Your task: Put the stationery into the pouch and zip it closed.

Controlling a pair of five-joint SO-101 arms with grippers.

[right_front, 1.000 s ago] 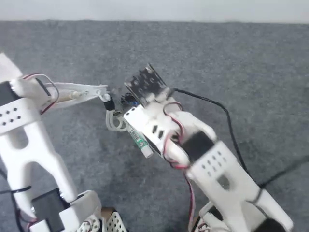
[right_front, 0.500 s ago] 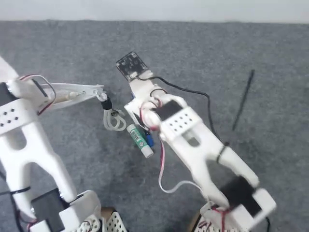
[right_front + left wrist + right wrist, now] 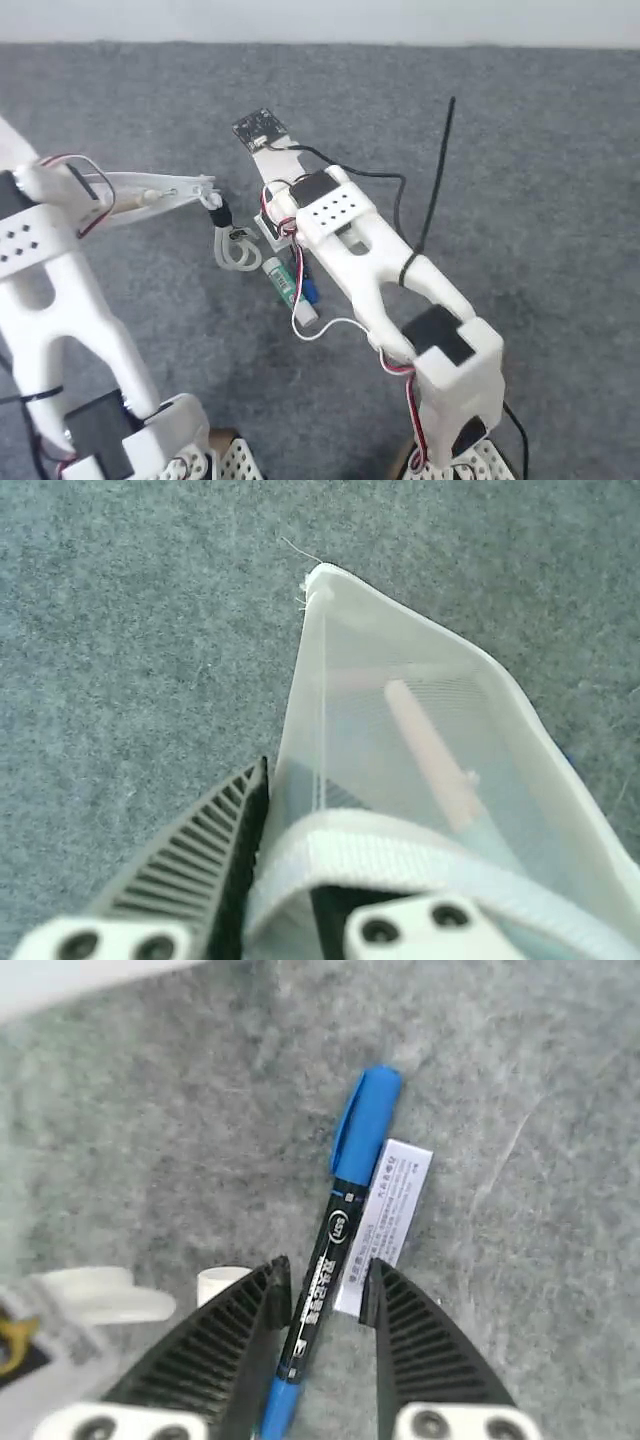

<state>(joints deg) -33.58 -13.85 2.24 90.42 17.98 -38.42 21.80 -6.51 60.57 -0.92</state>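
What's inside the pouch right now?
Through the pouch wall, one pinkish stick shows. Its lower end, and anything lying deeper, is covered by the white band.

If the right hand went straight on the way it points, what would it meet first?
Probably the blue marker, lying between the open fingers of the right hand; the glue stick lies just beside it, though depth is unclear.

On the grey table (image 3: 560, 150) lies a blue pen (image 3: 340, 1230) (glue stick (image 3: 285, 285) just beside it).
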